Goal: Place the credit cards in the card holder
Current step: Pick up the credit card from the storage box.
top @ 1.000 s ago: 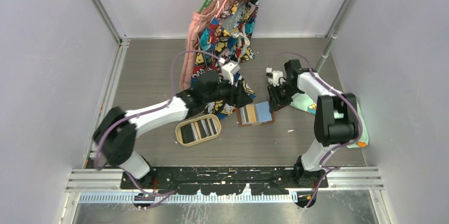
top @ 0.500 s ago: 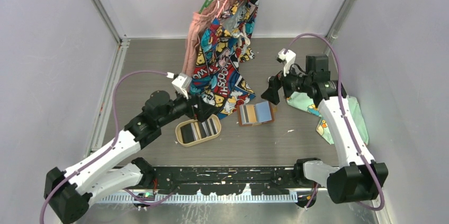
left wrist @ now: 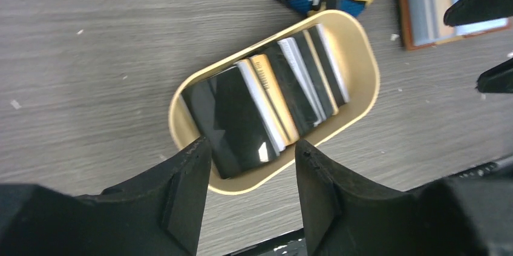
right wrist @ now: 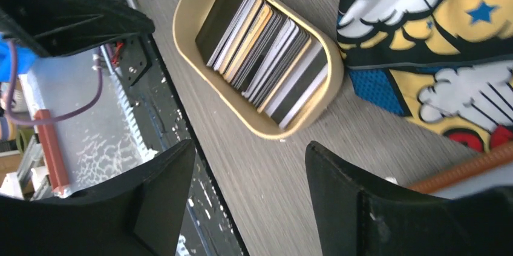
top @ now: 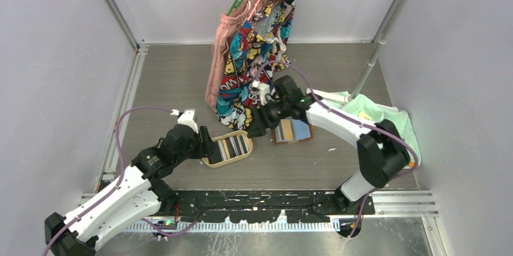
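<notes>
Currently oval tray (left wrist: 365, 68) holds credit cards (left wrist: 266, 108); card holder (top: 293, 130) open.

the left arm (top: 118, 198) and right arm (top: 331, 120) wear white shells between black joints. a lilac cable (top: 117, 132) loops along each. white camera blocks (top: 187, 117) sit at the wrists. fingers (left wrist: 181, 198) are matte black wedges.

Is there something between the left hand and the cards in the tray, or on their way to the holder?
Nothing visible blocks the left hand: it is open over the near end of the tray, and the cards lie uncovered. The right hand hovers between tray and holder, on that way.
</notes>
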